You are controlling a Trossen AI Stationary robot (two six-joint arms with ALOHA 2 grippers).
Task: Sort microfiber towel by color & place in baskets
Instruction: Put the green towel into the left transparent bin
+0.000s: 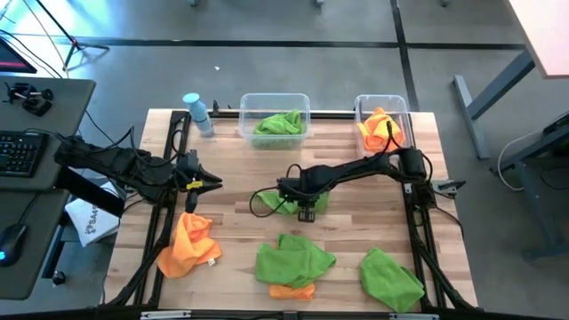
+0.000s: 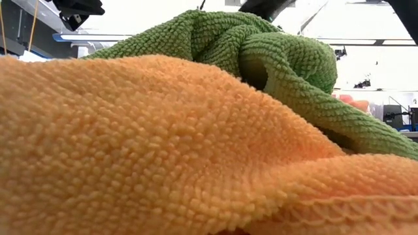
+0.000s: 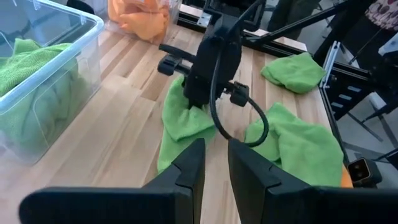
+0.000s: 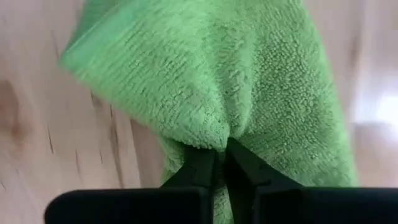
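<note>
My right gripper [image 1: 304, 212] is at the table's middle, shut on a green towel [image 1: 283, 203] that also shows in the left wrist view [image 3: 183, 121]. My left gripper [image 1: 212, 184] hovers at the table's left, its fingers [image 3: 193, 165] a narrow gap apart and empty. The wider clear basket [image 1: 274, 100] at the far edge holds a green towel. The narrower basket [image 1: 384, 100] holds an orange towel. On the table lie an orange towel [image 1: 187, 244], a green towel [image 1: 295, 258] over an orange one, and another green towel [image 1: 391, 277]. My right gripper pinches a gathered fold of the green towel [image 4: 219, 138] between its two fingers, coming from above and pointing down. The cloth bunches into a peak at the fingertips. The rest of the towel spreads below, and its lower part [image 3: 169, 155] lies on the table.
A light-blue bottle [image 1: 197, 114] stands at the far left by the wider basket. Dark frame rails [image 1: 169, 204] run along the table's left and right sides. In the low view an orange towel [image 2: 144, 150] fills the foreground with a green one [image 2: 261, 52] behind.
</note>
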